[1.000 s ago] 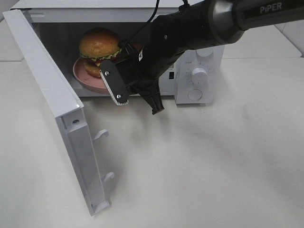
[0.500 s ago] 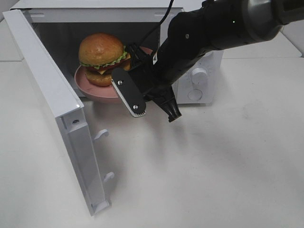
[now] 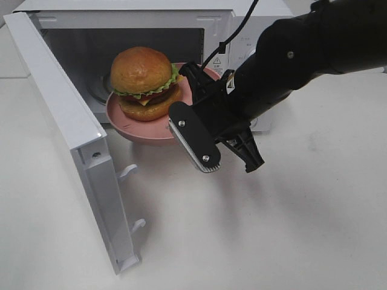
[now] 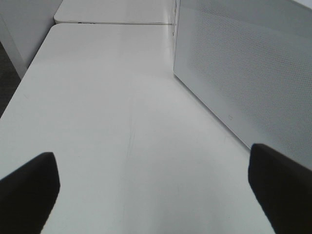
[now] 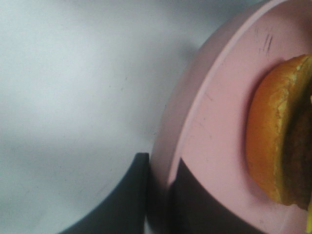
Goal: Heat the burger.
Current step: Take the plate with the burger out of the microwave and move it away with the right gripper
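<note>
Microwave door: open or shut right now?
Open. The microwave door stands swung wide to the left, exposing the cavity, with the burger on its pink plate at the opening.

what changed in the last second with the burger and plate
The right claw, shut on the round pink plate's rim, has drawn the plate and golden-bun burger outward through the white microwave's opening. Microwave door stays open; left claw stays open, away.

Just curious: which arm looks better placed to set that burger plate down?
The right. Its gripper is shut on the pink plate carrying the burger; the left gripper hangs open beside the microwave.
</note>
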You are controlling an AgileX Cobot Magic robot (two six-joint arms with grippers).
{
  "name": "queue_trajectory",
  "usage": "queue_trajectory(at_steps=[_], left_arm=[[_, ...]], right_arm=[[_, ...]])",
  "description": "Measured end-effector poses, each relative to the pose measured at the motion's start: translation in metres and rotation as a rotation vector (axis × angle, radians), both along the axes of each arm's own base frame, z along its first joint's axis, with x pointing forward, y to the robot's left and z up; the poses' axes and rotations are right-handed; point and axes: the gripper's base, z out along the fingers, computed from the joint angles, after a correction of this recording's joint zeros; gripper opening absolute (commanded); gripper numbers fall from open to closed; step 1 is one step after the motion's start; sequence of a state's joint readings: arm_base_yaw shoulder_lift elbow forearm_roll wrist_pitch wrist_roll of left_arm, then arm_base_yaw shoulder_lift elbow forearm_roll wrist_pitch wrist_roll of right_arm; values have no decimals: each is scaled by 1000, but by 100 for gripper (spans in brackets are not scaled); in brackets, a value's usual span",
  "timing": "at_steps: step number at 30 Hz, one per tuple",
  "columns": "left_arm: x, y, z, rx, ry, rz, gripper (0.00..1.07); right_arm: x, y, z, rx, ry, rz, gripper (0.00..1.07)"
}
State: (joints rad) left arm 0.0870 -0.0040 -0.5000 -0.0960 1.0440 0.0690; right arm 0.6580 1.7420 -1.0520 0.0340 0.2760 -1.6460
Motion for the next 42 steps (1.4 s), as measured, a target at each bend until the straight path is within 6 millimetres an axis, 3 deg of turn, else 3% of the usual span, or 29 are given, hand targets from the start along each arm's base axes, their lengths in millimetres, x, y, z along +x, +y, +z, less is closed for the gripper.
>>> queue_trajectory(at_steps=[42], left_arm=[[0,0,0,0,0,0,101]], right_arm=[[-136,-104,30,93,8,-91,1]])
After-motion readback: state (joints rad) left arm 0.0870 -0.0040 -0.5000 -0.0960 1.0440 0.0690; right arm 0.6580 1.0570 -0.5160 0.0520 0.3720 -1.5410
